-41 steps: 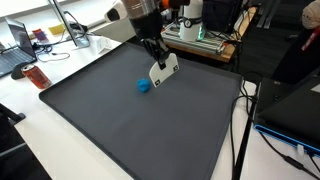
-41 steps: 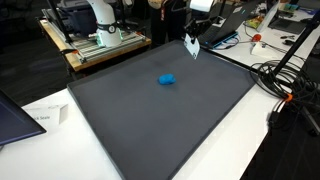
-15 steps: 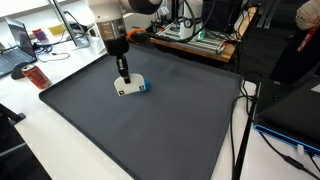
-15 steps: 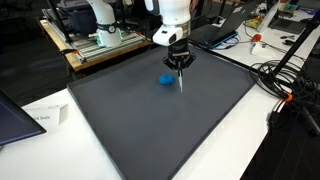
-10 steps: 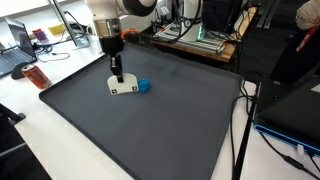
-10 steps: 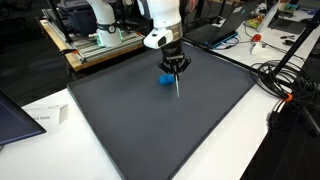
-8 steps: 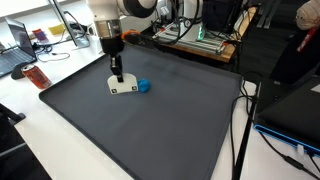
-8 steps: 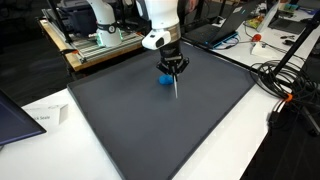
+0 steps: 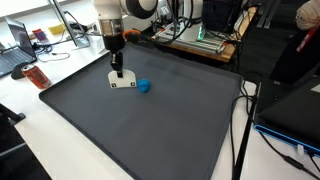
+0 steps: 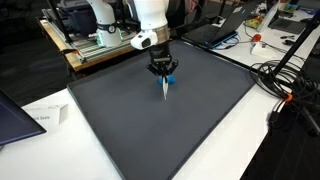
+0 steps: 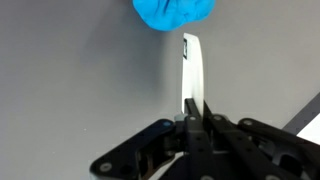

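My gripper (image 9: pixel 117 71) (image 10: pixel 162 72) hangs low over a dark grey mat (image 9: pixel 150 130) (image 10: pixel 150 130), shut on the top edge of a thin white card (image 9: pixel 123 82) (image 10: pixel 165 90) (image 11: pixel 192 65). The card hangs straight down from the jaws, its lower edge at or just above the mat. A small blue lump (image 9: pixel 143 86) (image 10: pixel 171 78) (image 11: pixel 172 12) lies on the mat close beside the card; whether they touch I cannot tell. In the wrist view the gripper (image 11: pixel 193 118) fills the bottom, and the blue lump sits just beyond the card's far end.
The mat covers most of a white table (image 9: pixel 60 140). A red-brown item (image 9: pixel 32 75) and a laptop (image 9: pixel 18 45) sit off the mat's corner. Equipment racks (image 10: pixel 95 40) stand behind it, and cables (image 10: pixel 280 80) run along one side.
The gripper has carried the white card from higher over the mat down beside the blue lump. Over the last second it shifted a little beside the lump, still shut on the card.
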You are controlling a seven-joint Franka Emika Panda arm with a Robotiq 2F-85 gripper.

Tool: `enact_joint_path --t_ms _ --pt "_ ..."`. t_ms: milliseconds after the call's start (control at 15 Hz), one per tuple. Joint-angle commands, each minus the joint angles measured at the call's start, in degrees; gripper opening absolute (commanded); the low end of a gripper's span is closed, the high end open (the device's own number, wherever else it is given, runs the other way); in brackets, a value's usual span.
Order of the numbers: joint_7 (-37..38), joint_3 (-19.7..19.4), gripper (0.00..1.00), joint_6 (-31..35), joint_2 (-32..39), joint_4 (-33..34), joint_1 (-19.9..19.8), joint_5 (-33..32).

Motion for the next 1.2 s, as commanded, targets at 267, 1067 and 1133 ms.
enact_joint_path --t_ms 267,1067,1133 --pt "8.41 -5.94 0.01 1.64 -3.21 -5.10 3.94 -6.73" --pt "6.56 -7.19 0.01 -9.64 -7.75 -4.21 4.46 -22.26" --pt "4.88 -6.54 0.01 -11.44 -8.54 -3.89 4.02 -22.65"
